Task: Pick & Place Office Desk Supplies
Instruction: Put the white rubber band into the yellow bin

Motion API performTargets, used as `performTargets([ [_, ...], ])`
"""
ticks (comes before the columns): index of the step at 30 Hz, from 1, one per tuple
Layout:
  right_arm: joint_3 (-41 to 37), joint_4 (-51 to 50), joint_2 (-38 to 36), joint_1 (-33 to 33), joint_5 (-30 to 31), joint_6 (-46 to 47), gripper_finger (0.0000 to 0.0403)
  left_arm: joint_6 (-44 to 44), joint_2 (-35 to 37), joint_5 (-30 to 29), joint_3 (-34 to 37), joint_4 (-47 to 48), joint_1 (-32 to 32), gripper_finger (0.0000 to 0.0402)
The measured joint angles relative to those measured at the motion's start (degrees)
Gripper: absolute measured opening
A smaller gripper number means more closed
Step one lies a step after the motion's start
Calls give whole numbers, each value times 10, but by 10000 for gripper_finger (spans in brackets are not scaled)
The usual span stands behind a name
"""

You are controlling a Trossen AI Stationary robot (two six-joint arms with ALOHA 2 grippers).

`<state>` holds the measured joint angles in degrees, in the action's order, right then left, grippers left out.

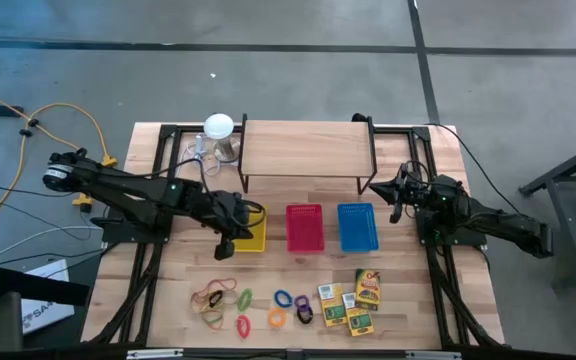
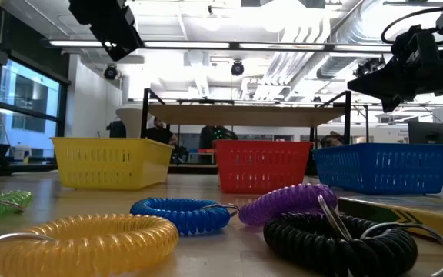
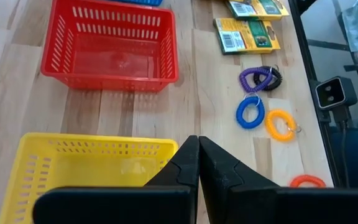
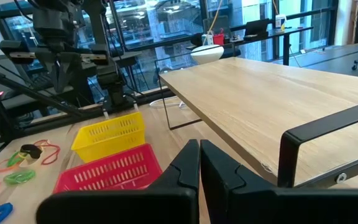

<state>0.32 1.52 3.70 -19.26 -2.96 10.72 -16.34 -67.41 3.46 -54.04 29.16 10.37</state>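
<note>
Step in hand: nothing has yet been lifted; the sorting is judged to be at its start, all three baskets seen empty.
Left gripper [image 1: 224,243]: held above the yellow basket [image 1: 253,232], its front edge just below; jaws pressed together, nothing between them.
Right gripper [image 1: 396,205]: parked near the bench's right edge, beside the blue basket [image 1: 357,227] and the shelf's right leg; jaws together, empty.
Supplies: laid out along the bench's front edge, well apart from the baskets. Thin rubber bands [image 1: 222,300] in orange and red lie toward the front left; coiled rings [image 1: 290,306] at the front centre; card boxes [image 1: 352,299] toward the front right.
Next move: the left jaws would need to be parted and lowered over a single item before closing, by this reading.
Materials: baskets of slotted plastic, rectangular, the red basket [image 1: 305,227] in the middle; rings of springy coiled plastic with metal loops; boxes flat, printed card; bench [image 1: 398,290] of pale wood planks; the shelf [image 1: 304,149] a wood slab on black metal legs.
</note>
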Motion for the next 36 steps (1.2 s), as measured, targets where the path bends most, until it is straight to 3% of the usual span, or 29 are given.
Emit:
performTargets([
  [21, 0, 3, 0, 0, 0, 0, 2, 14, 0, -4, 0, -13, 0, 0],
  [36, 0, 3, 0, 0, 0, 0, 2, -2, -46, 9, 0, -61, 0, 0],
])
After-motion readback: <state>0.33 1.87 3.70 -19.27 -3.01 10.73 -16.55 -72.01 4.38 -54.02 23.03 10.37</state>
